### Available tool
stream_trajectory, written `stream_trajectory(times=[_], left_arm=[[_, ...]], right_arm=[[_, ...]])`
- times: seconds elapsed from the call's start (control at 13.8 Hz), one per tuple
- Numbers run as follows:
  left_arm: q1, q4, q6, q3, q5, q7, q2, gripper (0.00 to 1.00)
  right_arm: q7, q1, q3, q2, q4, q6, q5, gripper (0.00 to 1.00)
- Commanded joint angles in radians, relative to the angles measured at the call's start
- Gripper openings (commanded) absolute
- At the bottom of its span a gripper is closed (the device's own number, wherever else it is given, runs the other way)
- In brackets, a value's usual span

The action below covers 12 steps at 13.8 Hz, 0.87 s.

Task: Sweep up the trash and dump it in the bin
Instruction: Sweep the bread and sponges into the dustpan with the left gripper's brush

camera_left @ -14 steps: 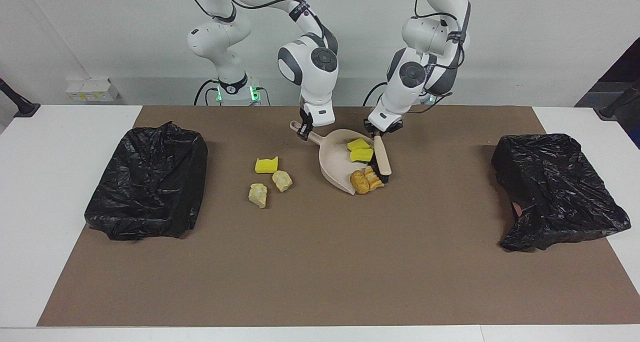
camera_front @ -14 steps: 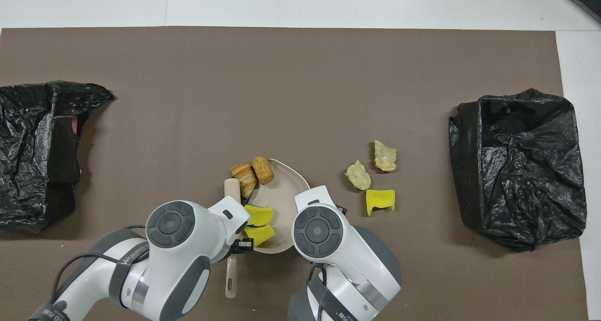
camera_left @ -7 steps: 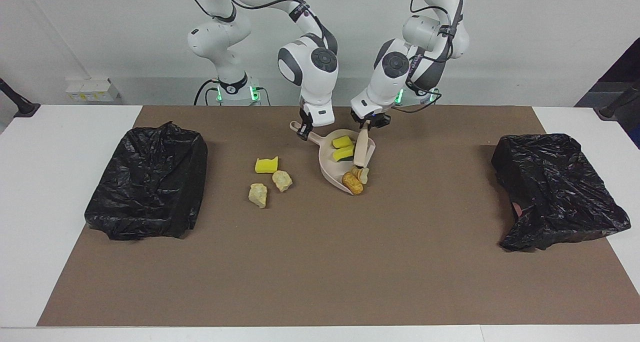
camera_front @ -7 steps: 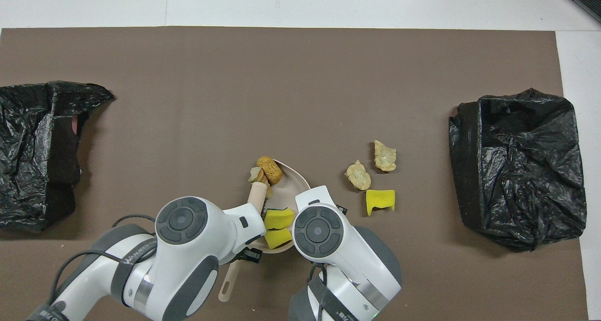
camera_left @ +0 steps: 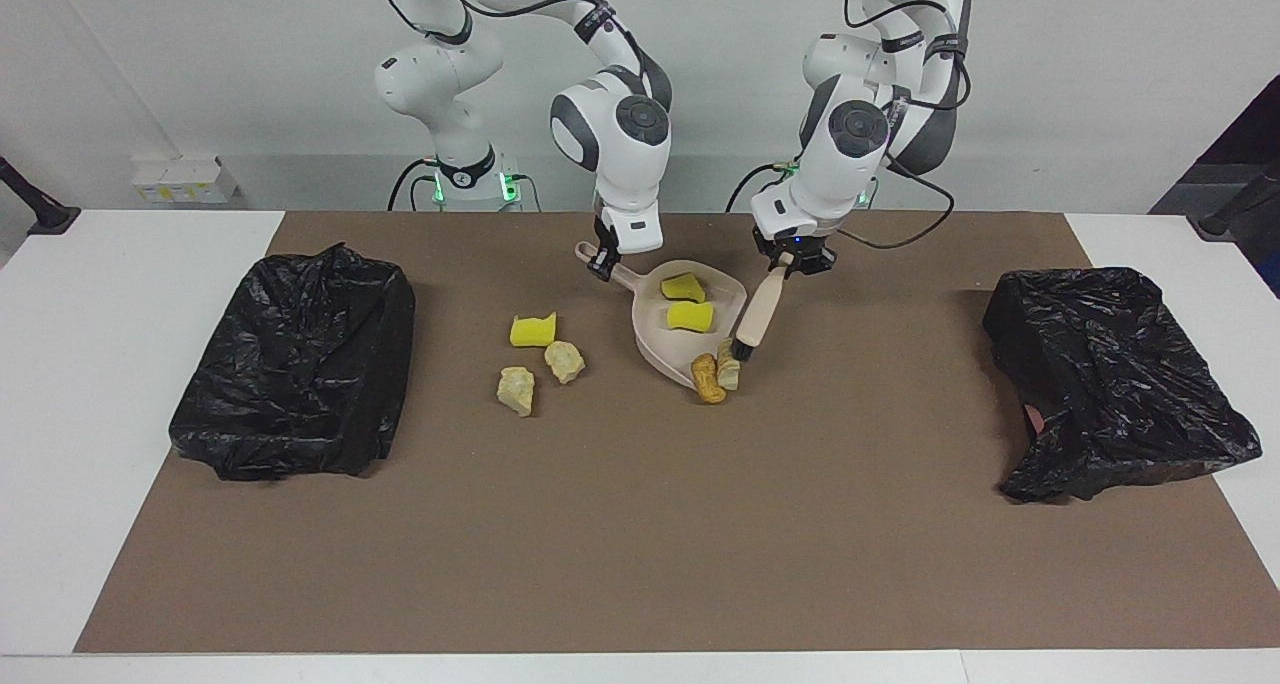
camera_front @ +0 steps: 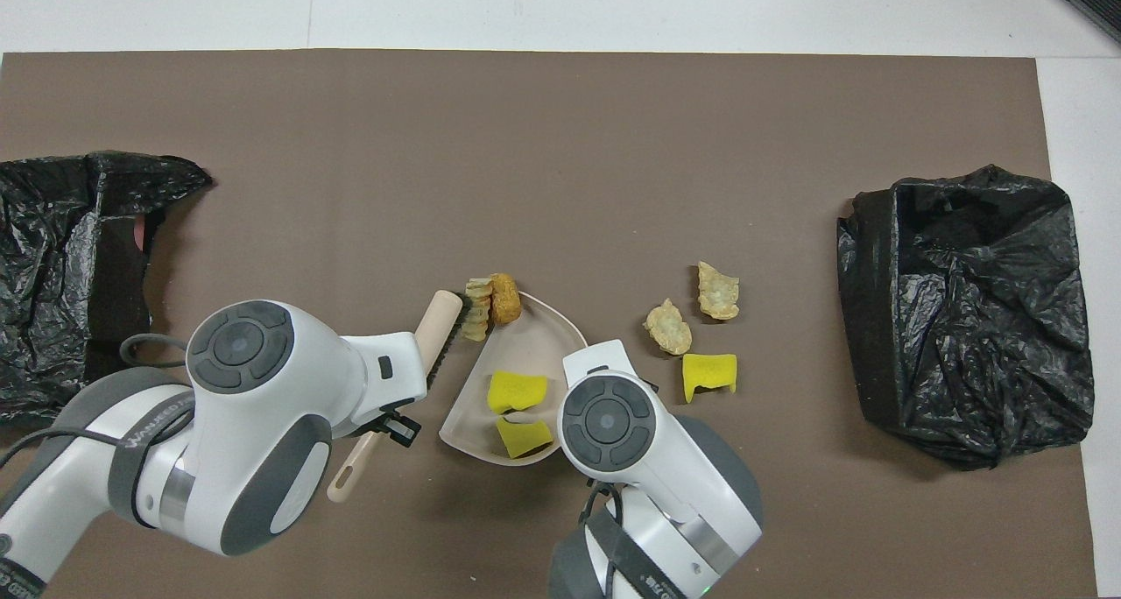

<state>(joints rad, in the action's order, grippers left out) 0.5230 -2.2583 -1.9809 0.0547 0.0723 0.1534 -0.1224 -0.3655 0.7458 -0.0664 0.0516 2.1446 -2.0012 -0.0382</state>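
Left gripper (camera_left: 797, 264) clamped on brush (camera_left: 757, 314) handle; bristles down beside two bread chunks (camera_left: 716, 373) (at dustpan (camera_left: 662, 344) lip). Right gripper (camera_left: 601, 261) clamped on dustpan handle; two sponges (camera_left: 687, 302) inside.

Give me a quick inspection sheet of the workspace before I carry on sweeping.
Surface: brown mat on a white table.
Job's things: two yellow sponge pieces in the dustpan; two bread chunks at its lip; third sponge piece and two beige lumps on the mat, toward the right arm's end.
Bins: black-bagged bins at each end.
Clutter: nothing seen.
Grippers: right gripper shut on the dustpan handle; left gripper shut on the brush, bristles beside the bread chunks.
Cables: black cables along both arms, off the mat.
Surroundings: white wall, outlet box.
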Motion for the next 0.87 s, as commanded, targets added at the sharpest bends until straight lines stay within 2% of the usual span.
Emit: stream_trajectory(times=[0.0, 0.29, 0.51, 0.79], left_arm=[[-0.021, 0.071, 0.019, -0.009, -0.094, 0.023, 0.047, 0.00], [-0.066, 0.241, 0.031, -0.009, -0.157, 0.142, 0.206, 0.00], [-0.080, 0.316, 0.004, -0.010, -0.194, 0.204, 0.314, 0.00], [0.000, 0.269, 0.005, -0.019, -0.184, 0.213, 0.316, 0.00]], right_arm=[[0.026, -0.017, 0.005, -0.030, 0.011, 0.016, -0.006, 0.00], [-0.012, -0.020, 0.005, -0.030, 0.015, -0.004, -0.008, 0.00], [-0.168, -0.034, 0.003, -0.019, 0.017, -0.008, -0.014, 0.00], [-0.162, -0.049, 0.002, -0.015, 0.015, -0.018, -0.022, 0.00]])
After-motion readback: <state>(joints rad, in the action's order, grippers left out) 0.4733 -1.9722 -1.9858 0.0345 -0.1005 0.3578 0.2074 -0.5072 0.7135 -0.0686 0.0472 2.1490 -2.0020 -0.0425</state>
